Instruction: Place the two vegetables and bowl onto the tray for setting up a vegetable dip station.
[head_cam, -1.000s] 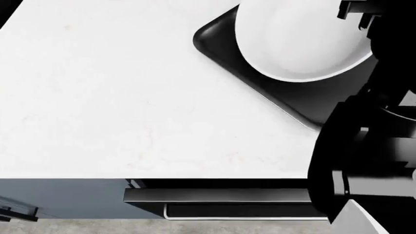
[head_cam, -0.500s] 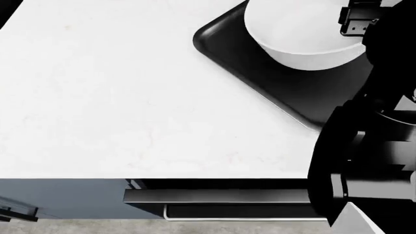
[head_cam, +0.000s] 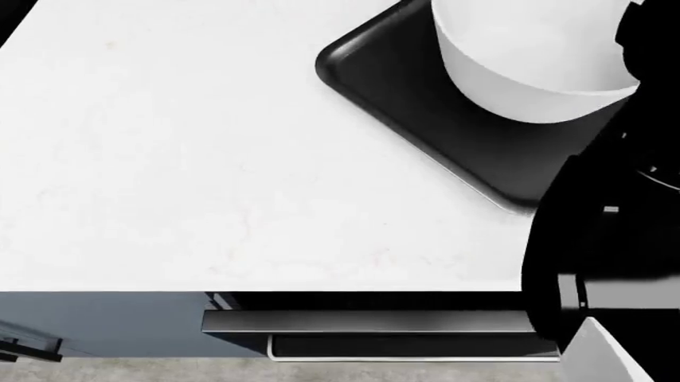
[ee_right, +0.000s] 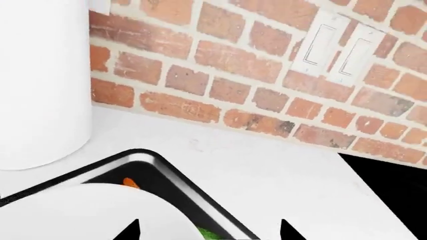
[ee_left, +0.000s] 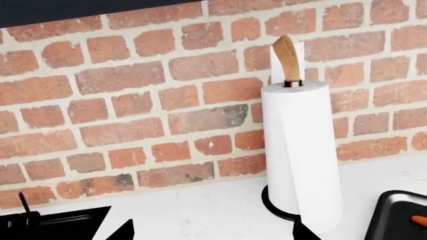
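We note the bowl [head_cam: 537,60] over the tray [head_cam: 393,79] on the white counter [head_cam: 191,159], seen from the head; its rim looks tilted, and whether its base rests on the tray floor or hangs just above we cannot tell. In the right wrist view the bowl [ee_right: 87,212] fills the near edge mostly at the left, reaching only partly between the right tool's [ee_right: 210,231] dark, wide-apart fingertips [ee_right: 130,231], so that tool appears to have let go of the bowl's rim. Beyond the bowl, both vegetables lie inside the tray [ee_right: 173,175]: a sliver of the orange carrot [ee_right: 131,183] and a bit of the green cucumber [ee_right: 210,233], both mostly hidden. The left wrist view shows a paper-towel roll [ee_left: 300,155] against the brick wall [ee_left: 133,100], a tray corner [ee_left: 393,210] and a trace of carrot [ee_left: 419,220]; of the left tool [ee_left: 210,232] only two well-separated dark tips show, holding nothing. Our judgement: the bowl is off to the left of the right tool, released, so what remains is moving the arm away.
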